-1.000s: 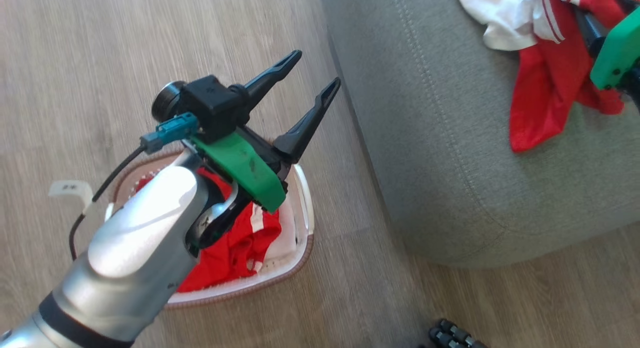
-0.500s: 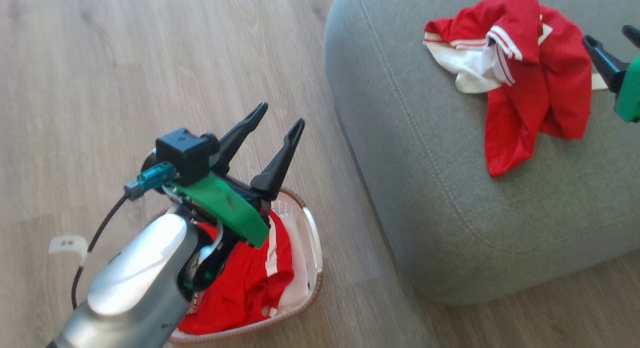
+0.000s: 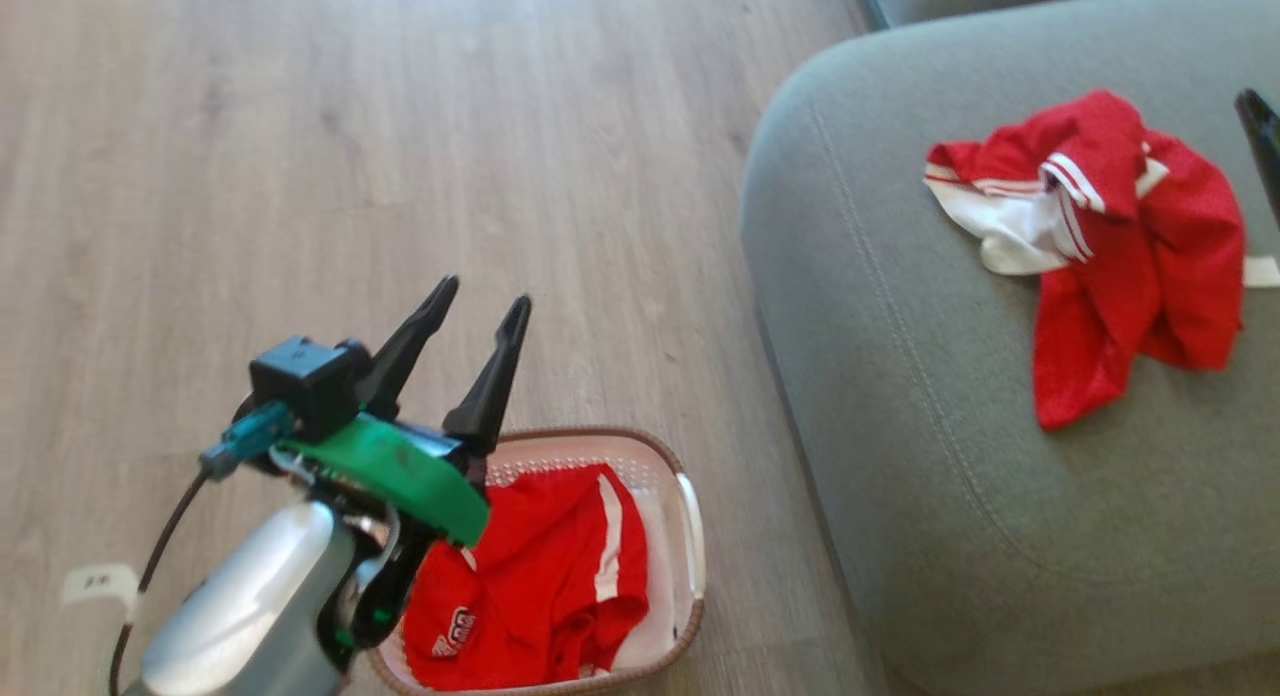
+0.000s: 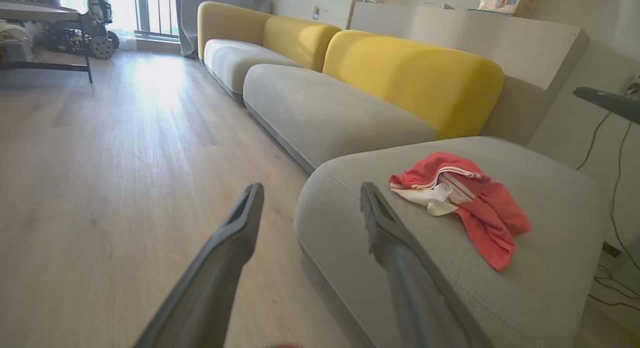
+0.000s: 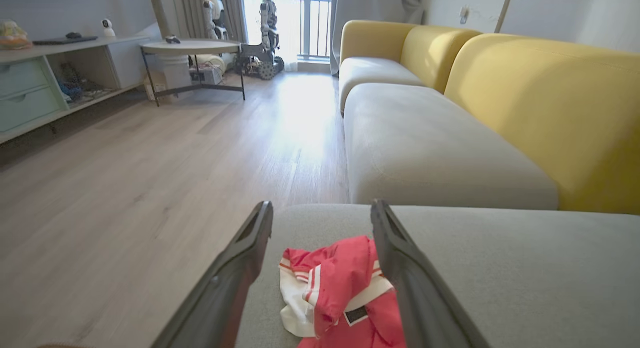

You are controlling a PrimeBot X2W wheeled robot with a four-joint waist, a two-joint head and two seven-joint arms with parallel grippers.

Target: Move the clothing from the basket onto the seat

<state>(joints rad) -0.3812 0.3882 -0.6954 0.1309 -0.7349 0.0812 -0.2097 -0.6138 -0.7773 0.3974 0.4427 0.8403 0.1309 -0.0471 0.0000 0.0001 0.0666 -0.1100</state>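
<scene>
The pale wooden plank floor (image 3: 350, 156) lies open ahead of the left end effector (image 3: 486, 292) and to its left, so on these sides there is much free room. The large grey-green fabric seat (image 3: 900, 456) is to the right of this end effector and below the right end effector (image 5: 322, 205). Its rounded corner with the double seam faces the basket, and a strip of floor lies between them. The small white perforated plastic basket with a brown woven-look rim (image 3: 692, 536) stands on the floor just under and behind the left end effector.

A crumpled red garment with white trim (image 3: 1130, 266) lies on the seat, well in from the edge and just in front of the right end effector. A red shiny garment with a white side stripe (image 3: 540, 576) is inside the basket. I judge the task about half done: this second piece is left to lift out and carry over the seat's corner.

Both end effectors have their fingers spread wide and hold nothing.
</scene>
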